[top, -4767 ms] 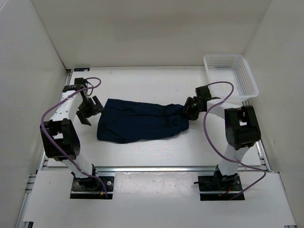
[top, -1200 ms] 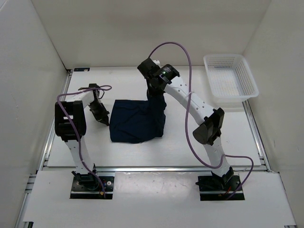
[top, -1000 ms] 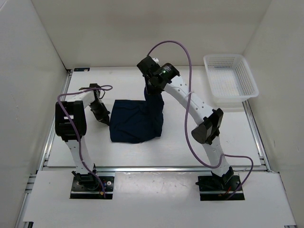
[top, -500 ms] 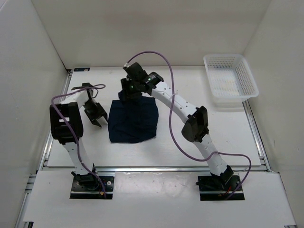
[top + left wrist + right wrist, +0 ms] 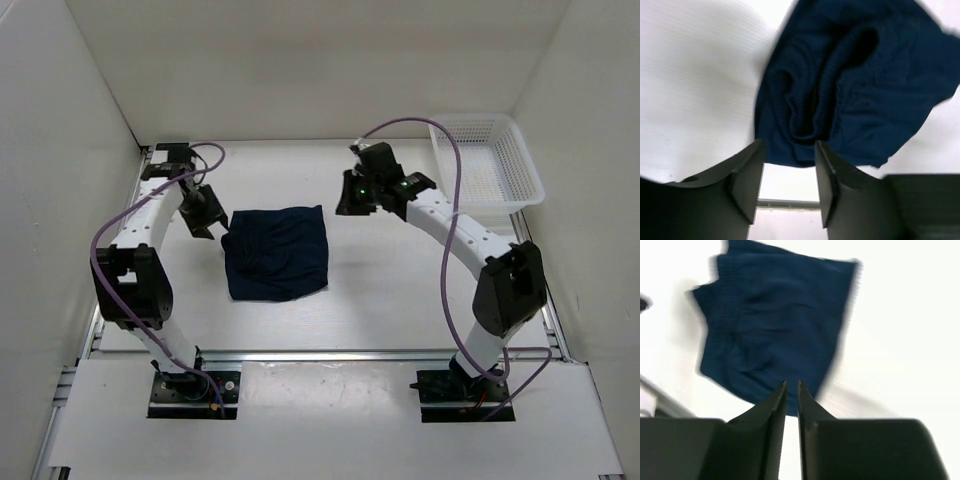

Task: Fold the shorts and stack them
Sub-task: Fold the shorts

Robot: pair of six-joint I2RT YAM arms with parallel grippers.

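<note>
Since half a second ago, the right arm is no longer leaning over the cloth; it is drawn back toward the right half of the white table (image 5: pixel 400 290), and the left arm is now reaching in from farther back. Lying left of the table's middle are the shorts (image 5: pixel 275 252), folded into a rough dark navy square with the gathered waistband bunching along its left edge. The white mesh basket (image 5: pixel 485 165) is sitting in the far right corner, well apart from the fabric. Hovering just beside the upper left corner of the bundle is the left gripper (image 5: pixel 220 230). In the left wrist view its jaws (image 5: pixel 788 147) are standing moderately apart with nothing between them, and the rumpled waistband of the shorts (image 5: pixel 855 85) is lying just beyond the tips. To the right of the bundle and clear of it, the right gripper (image 5: pixel 345 202) is hanging above the table. Its fingers (image 5: pixel 792 385) are drawn nearly together, leaving only a thin slit and gripping nothing, while the shorts (image 5: pixel 775 325) are showing blurred past them.
</note>
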